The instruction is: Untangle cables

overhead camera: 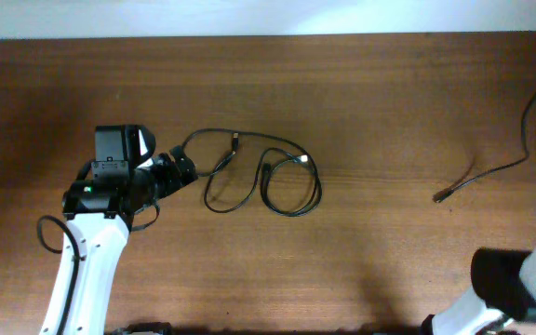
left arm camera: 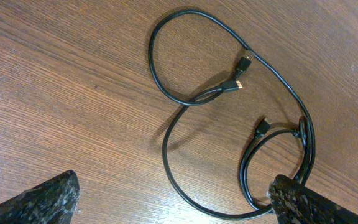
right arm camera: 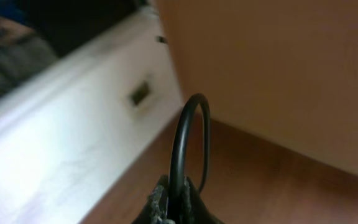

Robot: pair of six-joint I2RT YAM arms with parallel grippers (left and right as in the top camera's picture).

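With the left gripper (left arm camera: 173,186) held open over the tangled cables (overhead camera: 318,191) at the centre of the overhead frame, and the right gripper (right arm camera: 176,202) clenched on a thin black cord (right arm camera: 188,124), a single strand is best pinched and drawn sideways.

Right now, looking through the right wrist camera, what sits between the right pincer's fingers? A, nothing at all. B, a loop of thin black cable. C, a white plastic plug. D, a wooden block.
B: in the right wrist view the right pincer is closed on a thin black cable, which arches up in a narrow loop from between its fingers.
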